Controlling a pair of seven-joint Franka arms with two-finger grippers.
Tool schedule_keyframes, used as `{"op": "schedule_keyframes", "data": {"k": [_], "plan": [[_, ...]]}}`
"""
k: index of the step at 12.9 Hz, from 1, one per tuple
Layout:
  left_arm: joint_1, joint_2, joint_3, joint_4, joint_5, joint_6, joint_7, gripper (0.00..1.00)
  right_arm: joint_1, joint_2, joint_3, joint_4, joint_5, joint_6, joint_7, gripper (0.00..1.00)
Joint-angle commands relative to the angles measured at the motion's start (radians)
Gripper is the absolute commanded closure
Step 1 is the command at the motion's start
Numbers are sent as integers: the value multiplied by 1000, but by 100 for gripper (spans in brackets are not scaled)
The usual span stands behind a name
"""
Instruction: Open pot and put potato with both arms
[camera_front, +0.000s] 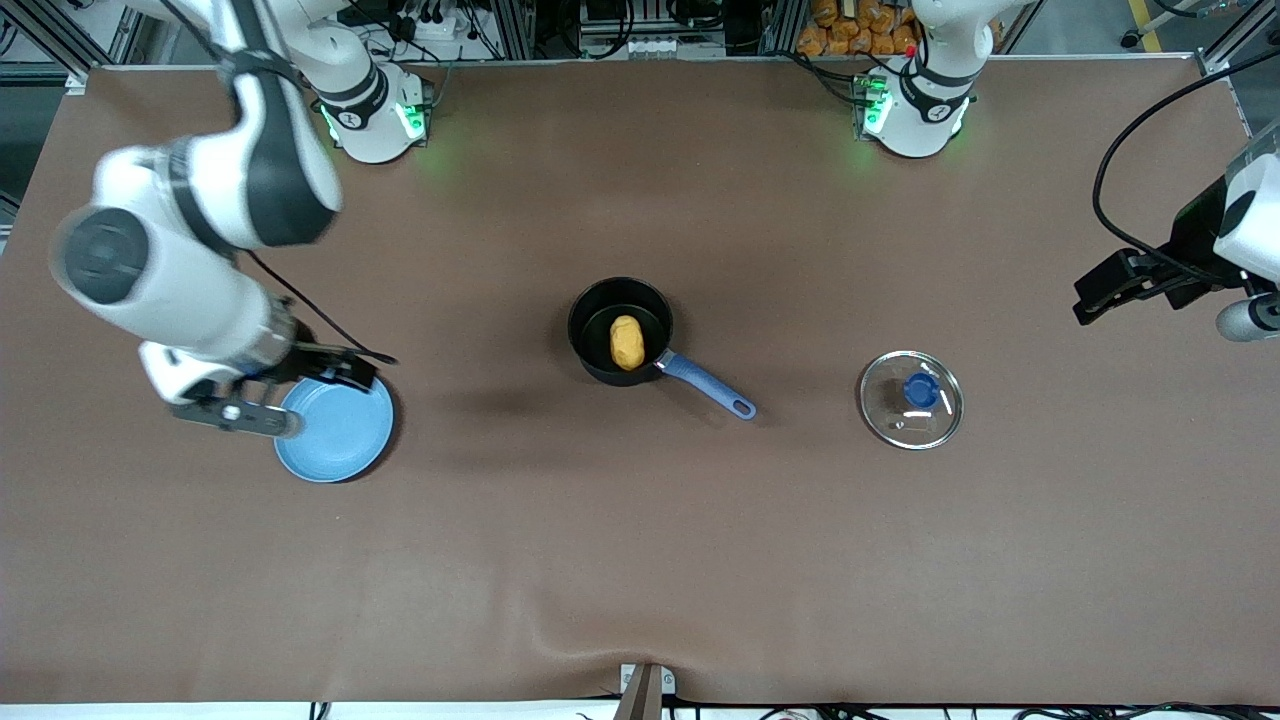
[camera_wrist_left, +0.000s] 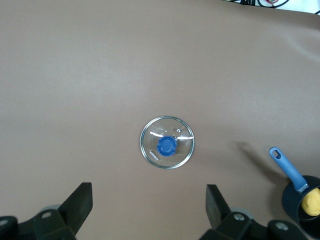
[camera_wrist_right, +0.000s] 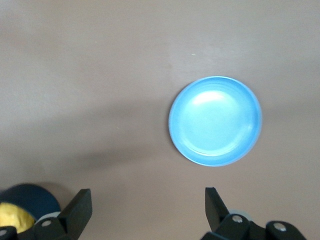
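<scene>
The black pot (camera_front: 592, 322) stands uncovered at the table's middle, its blue handle (camera_front: 712, 389) pointing toward the front camera and the left arm's end. The yellow potato (camera_front: 627, 342) lies inside it. The glass lid (camera_front: 911, 400) with its blue knob lies flat on the table toward the left arm's end. My left gripper (camera_front: 1100, 292) is open and empty, up in the air near that end; its wrist view shows the lid (camera_wrist_left: 167, 142), the pot (camera_wrist_left: 292, 200) and the potato (camera_wrist_left: 311, 201). My right gripper (camera_front: 335, 366) is open and empty, high over the blue plate's edge.
A flat blue plate (camera_front: 340, 435) lies toward the right arm's end; it also shows in the right wrist view (camera_wrist_right: 215, 120), with the pot (camera_wrist_right: 30, 197) at the frame's corner. The brown table cover has a wrinkle at the front edge.
</scene>
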Motion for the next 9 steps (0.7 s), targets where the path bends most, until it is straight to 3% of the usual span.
{"op": "schedule_keyframes", "data": {"k": [1, 4, 5, 7, 9], "plan": [[27, -32, -3, 3, -15, -21, 33, 0, -22, -143, 17, -36, -10, -74, -18, 0], [32, -67, 2, -2, -23, -28, 69, 0, -24, -278, 15, -96, -56, -85, -46, 0], [5, -89, 46, -6, -40, -34, 80, 0, -24, -313, 17, -111, -88, -88, -46, 0], [-200, -107, 269, -17, -72, -65, 86, 0, -24, -334, 17, -110, -105, -103, -44, 0], [-311, -121, 400, -22, -117, -96, 103, 0, -22, -323, 18, -94, -107, -95, -31, 0]]}}
